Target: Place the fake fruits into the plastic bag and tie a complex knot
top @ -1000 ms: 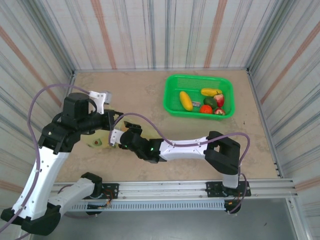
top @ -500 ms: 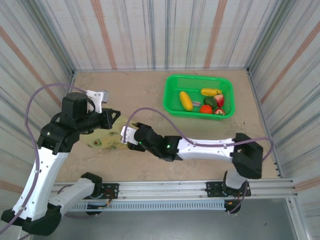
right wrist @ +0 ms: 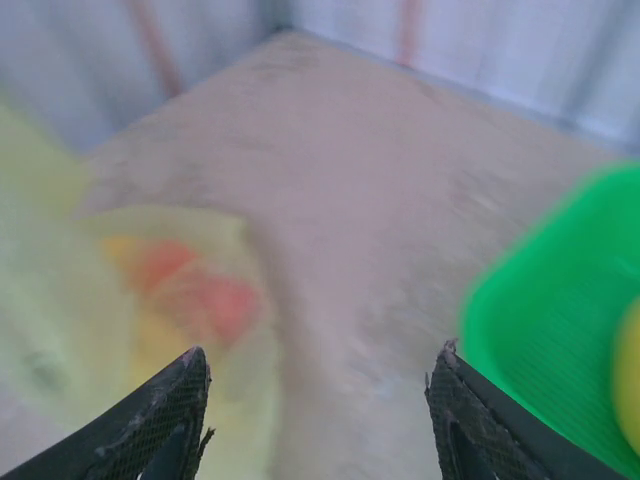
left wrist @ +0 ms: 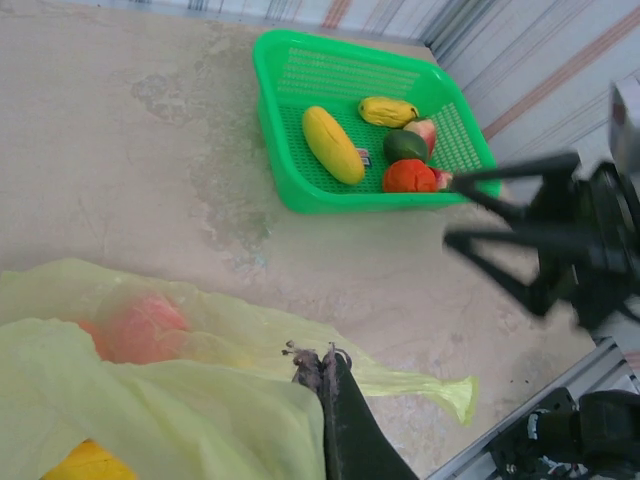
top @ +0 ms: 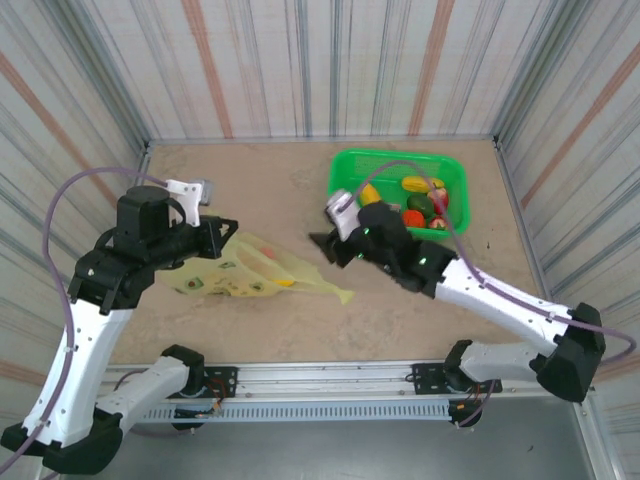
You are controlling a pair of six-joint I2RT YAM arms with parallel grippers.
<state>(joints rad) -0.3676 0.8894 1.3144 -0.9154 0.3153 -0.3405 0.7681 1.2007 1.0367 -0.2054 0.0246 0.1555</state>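
On the beige tabletop (top: pixel 280 190), left fingers (top: pixel 226 234) clamp the translucent yellow-green plastic bag (top: pixel 250 276); right fingers (top: pixel 322 247) stand wide, empty.

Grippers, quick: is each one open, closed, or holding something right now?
Left gripper: closed on the edge of the plastic bag.
Right gripper: open, holding nothing.

Lab enclosure: striped wall panels (top: pixel 300 60), aluminium rail (top: pixel 350 375)
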